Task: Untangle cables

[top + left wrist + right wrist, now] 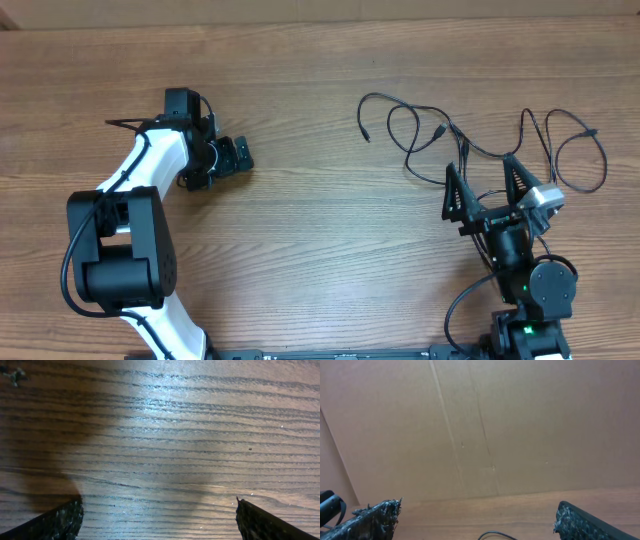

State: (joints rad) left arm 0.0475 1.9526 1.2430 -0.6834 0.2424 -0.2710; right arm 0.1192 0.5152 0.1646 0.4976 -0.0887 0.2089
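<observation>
Left gripper hangs spread wide over the wooden table, holding nothing, well apart from the work. Further right the cables lie in crossed loose loops with my right gripper spread empty at their near edge; I judge untangling barely begun.

Your cables sprawl far right on the table, just beyond the right gripper; your left gripper sits well apart, leftward.
</observation>
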